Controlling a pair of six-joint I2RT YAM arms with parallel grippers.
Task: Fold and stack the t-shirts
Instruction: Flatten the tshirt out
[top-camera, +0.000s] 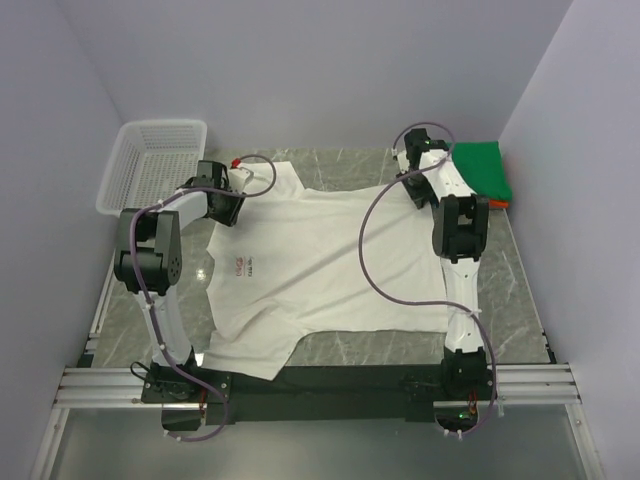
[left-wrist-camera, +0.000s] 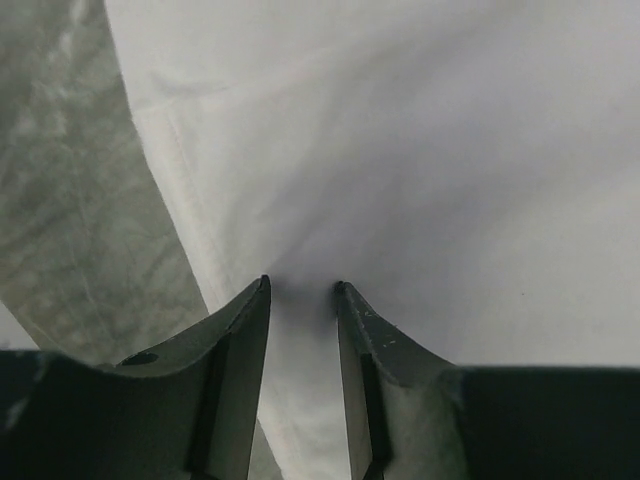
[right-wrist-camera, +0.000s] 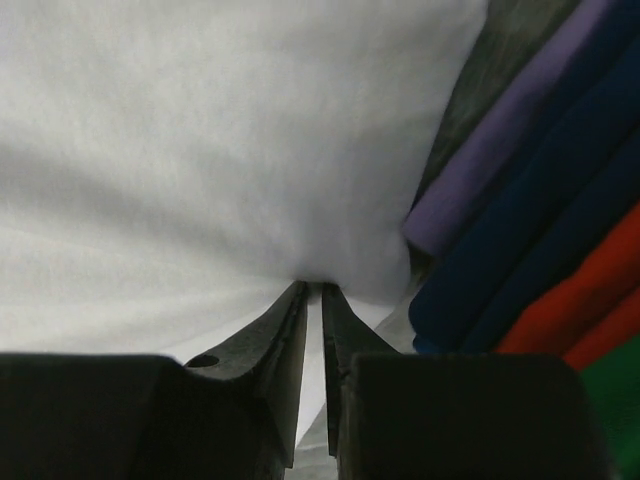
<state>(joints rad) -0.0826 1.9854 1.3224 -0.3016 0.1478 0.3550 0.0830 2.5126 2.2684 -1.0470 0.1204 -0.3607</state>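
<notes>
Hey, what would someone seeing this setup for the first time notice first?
A big white t-shirt spread flat in the middle dominates the view. The right end effector pinches its far right edge, next to a stack of folded tees with green on top, while the left end effector is down at the far left sleeve. A white mesh basket stands in the far left corner.
</notes>
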